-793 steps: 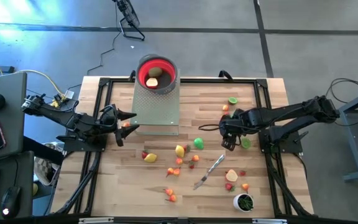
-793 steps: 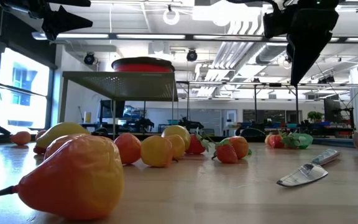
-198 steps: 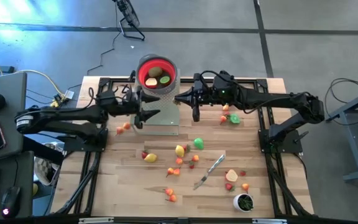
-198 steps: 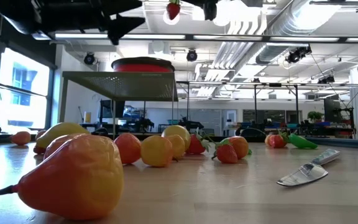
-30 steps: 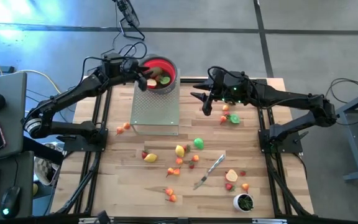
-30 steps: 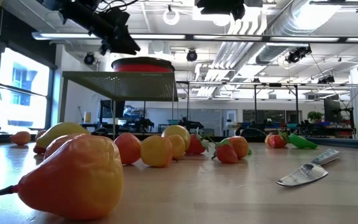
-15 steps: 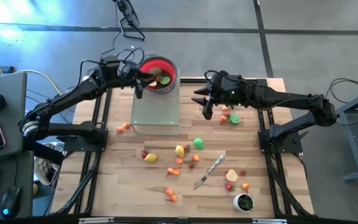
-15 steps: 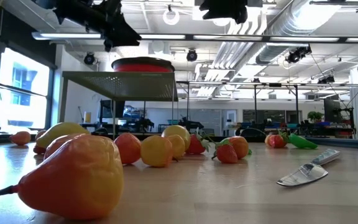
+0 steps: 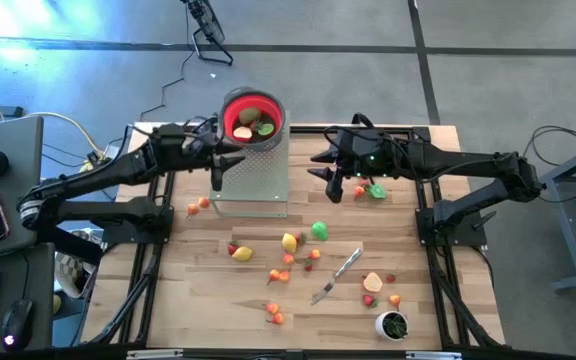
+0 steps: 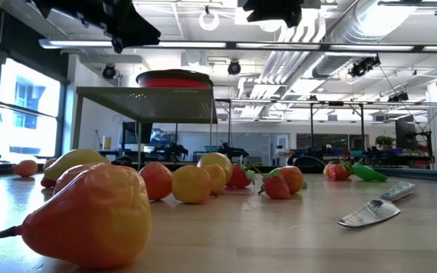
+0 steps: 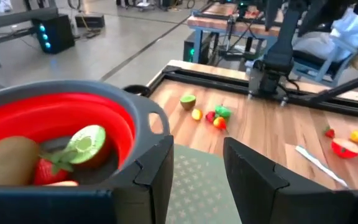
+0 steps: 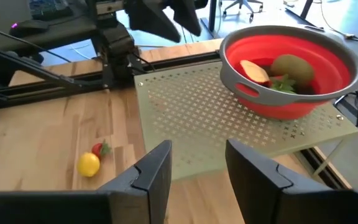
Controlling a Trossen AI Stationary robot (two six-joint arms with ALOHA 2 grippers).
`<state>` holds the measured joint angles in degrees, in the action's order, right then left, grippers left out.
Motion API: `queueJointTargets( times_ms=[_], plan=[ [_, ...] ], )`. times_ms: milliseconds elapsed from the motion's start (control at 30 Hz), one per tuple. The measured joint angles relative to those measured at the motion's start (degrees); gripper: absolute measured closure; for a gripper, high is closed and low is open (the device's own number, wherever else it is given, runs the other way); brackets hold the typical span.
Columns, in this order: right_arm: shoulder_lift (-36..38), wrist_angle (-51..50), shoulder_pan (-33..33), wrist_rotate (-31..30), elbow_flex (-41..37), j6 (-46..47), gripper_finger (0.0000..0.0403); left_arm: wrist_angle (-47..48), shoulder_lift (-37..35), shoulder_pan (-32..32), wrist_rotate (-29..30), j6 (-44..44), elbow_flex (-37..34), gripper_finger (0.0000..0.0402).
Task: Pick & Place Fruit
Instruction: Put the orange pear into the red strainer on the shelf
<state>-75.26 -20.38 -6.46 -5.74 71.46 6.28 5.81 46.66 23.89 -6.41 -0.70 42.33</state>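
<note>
Several small toy fruit pieces (image 9: 290, 242) lie scattered on the wooden table; the low view shows a pear-shaped one (image 10: 89, 216) closest. More fruit lies in the red bowl (image 9: 252, 118), which stands on a perforated metal stand (image 9: 251, 175) at the far side. My left gripper (image 9: 217, 170) hovers open at the stand's left edge, just short of the bowl (image 11: 55, 130), with nothing between its fingers (image 11: 157, 165). My right gripper (image 9: 332, 180) hovers open to the right of the stand, also with nothing in it (image 12: 197, 158).
A silver knife (image 9: 340, 273) lies right of the table's middle. A small white cup (image 9: 392, 324) with green contents stands at the near right. A black frame (image 9: 423, 200) borders the table. More fruit (image 9: 372, 190) lies under the right arm.
My left gripper has moved in from the table's left toward the red bowl, rising a little, and now hangs beside the stand's left edge. My right gripper has risen and moved toward the far side, nearer the stand. Both stay open.
</note>
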Motion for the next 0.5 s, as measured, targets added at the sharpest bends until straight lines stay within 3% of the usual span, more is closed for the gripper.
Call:
queueJointTargets(
  times_ms=[367, 500],
  plan=[
    [0.0, -3.43, 0.83, 10.56, 0.0, 7.33, 0.0259, -0.1, -0.86, -15.05, 12.16, -2.68, -2.28, 0.0266],
    [-0.13, -7.09, 3.35, 11.44, 0.0, 5.99, 0.0259, -0.05, -0.86, -21.21, 17.98, -4.03, -2.5, 0.0266]
  ],
)
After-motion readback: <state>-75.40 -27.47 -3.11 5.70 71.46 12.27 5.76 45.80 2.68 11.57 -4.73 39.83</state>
